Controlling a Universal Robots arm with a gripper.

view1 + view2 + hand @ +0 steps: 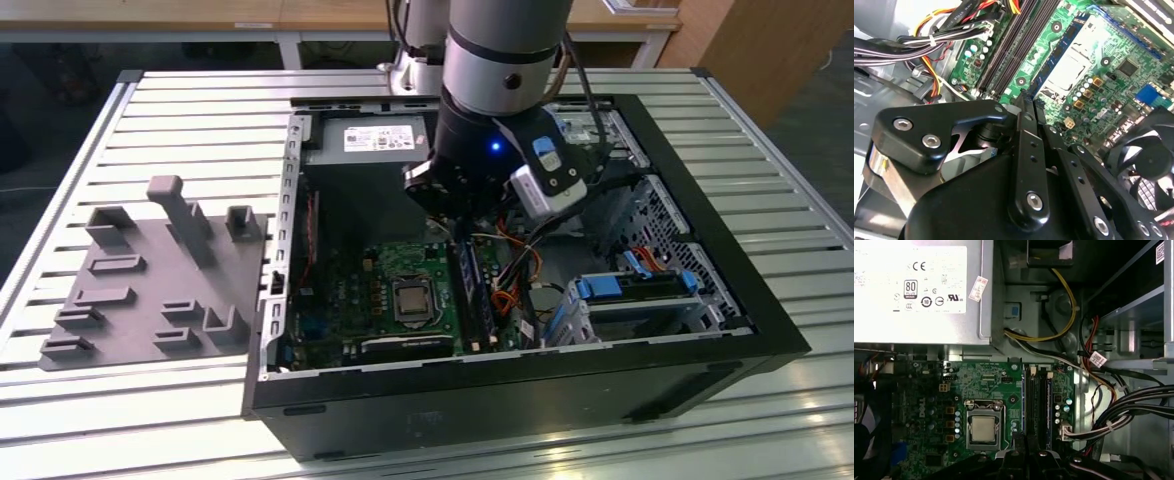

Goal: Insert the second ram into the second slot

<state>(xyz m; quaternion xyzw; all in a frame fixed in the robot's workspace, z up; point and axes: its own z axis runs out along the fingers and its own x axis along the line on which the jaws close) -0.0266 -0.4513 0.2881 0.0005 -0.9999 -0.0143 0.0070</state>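
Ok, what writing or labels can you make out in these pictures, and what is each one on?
Power supply label: certification marks; fine print too small to read.
Red-and-white sticker beside that label: too small to read.
White cable tag: too small to read.
Motherboard: printing blurred.

The motherboard is green, the case black, the ribbed table silver-grey, one cable yellow.

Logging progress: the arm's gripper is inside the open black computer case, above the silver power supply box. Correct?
Not quite. The gripper is inside the open black computer case, but above the long black memory slots beside the square metal processor socket, not the silver power supply box. The first wrist view shows it.
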